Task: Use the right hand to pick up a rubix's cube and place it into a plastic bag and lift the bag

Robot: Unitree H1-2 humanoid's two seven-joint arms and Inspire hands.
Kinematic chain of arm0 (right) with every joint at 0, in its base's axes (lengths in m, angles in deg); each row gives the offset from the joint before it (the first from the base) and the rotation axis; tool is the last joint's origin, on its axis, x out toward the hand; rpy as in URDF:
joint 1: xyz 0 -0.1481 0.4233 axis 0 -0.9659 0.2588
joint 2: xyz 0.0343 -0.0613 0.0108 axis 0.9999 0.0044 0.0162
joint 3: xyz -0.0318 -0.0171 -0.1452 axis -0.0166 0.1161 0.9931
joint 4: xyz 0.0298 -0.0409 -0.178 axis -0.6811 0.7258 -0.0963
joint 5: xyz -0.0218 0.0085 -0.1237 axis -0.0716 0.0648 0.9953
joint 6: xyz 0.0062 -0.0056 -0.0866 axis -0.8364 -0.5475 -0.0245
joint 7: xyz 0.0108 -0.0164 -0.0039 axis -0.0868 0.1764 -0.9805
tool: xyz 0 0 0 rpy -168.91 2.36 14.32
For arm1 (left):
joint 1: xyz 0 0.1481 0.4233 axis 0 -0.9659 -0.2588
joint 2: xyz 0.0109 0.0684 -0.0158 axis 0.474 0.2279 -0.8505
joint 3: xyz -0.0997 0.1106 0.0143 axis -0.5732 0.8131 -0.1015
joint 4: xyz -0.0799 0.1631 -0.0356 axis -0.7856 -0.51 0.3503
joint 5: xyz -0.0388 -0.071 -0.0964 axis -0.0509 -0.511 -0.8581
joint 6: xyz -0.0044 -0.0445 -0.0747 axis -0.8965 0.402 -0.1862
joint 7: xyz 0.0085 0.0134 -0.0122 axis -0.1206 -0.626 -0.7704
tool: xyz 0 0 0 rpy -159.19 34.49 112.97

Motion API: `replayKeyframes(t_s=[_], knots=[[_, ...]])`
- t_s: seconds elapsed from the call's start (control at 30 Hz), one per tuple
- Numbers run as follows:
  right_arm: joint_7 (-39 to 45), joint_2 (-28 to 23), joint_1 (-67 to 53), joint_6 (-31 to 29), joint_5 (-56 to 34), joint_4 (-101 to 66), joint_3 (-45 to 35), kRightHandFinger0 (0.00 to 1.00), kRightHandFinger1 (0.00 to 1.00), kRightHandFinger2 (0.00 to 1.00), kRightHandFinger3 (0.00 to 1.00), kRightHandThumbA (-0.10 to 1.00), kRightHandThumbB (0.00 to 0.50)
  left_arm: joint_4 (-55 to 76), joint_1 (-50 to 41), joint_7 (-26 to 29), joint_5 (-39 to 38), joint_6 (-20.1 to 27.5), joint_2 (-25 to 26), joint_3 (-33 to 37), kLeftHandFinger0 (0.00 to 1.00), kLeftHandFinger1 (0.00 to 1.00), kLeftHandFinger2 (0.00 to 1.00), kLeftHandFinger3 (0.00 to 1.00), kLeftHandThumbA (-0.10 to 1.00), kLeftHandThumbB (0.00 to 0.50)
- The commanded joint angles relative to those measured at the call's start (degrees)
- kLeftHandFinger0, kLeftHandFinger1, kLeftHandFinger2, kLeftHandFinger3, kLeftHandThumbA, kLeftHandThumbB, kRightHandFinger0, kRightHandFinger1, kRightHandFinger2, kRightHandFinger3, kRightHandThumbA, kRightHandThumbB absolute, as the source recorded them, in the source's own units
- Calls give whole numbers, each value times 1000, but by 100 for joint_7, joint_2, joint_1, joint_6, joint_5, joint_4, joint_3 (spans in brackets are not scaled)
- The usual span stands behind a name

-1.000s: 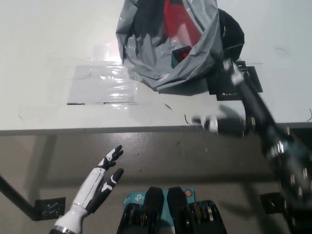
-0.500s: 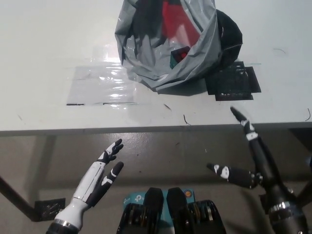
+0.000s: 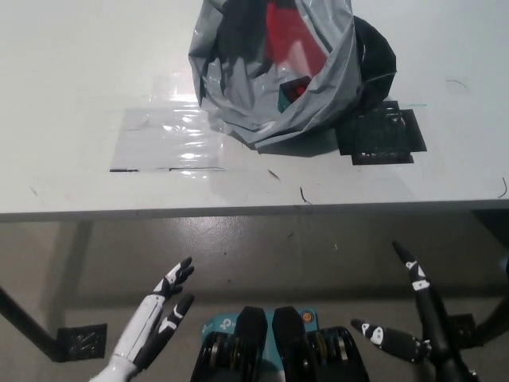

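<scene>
Head view, looking steeply down: the large white worktop (image 3: 87, 87) fills the upper half of the picture, and its front edge runs across the middle. Below it is the grey-brown floor (image 3: 318, 255). On the far part of the worktop sits the crumpled grey plastic bag (image 3: 262, 103), its mouth open to the camera. Inside it there are red and dark patches; the small red and green block low in the opening seems to be the rubix's cube (image 3: 293, 91), but it is too much covered to be sure. A flat sheet of clear shiny plastic film (image 3: 163, 139) lies on the worktop just left of the bag. A black mesh square (image 3: 382, 135) lies just right of the bag, touching its lower edge.

The black right hand (image 3: 413, 326) is low at the bottom right, below the worktop edge, its fingers (image 3: 407, 267) spread wide and holding nothing. The white left hand (image 3: 159, 318) rests at the lower left, also open with fingers apart.
</scene>
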Motion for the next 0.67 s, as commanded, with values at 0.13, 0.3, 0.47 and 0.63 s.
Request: replayKeyframes(t_s=[0.13, 0.3, 0.47, 0.63], knots=[[-594, 279, -68, -1805, -120, 143, -279, 1000, 1000, 1000, 1000, 865, 174, 428, -99, 54, -147, 272, 80, -196, 1000, 1000, 1000, 1000, 1000, 174], [-504, 303, -61, -1864, -105, 187, -300, 1000, 1000, 1000, 1000, 851, 189, 417, -141, 80, -65, 278, 66, -208, 1000, 1000, 1000, 1000, 1000, 141], [-429, 310, -40, -1961, -91, 234, -334, 1000, 1000, 1000, 1000, 834, 190, 422, -184, 110, 7, 325, 43, -223, 1000, 1000, 1000, 1000, 1000, 131], [-416, 305, -55, -2043, -112, 257, -352, 1000, 1000, 1000, 1000, 808, 181, 453, -232, 114, 33, 308, 16, -220, 1000, 1000, 1000, 1000, 1000, 137]])
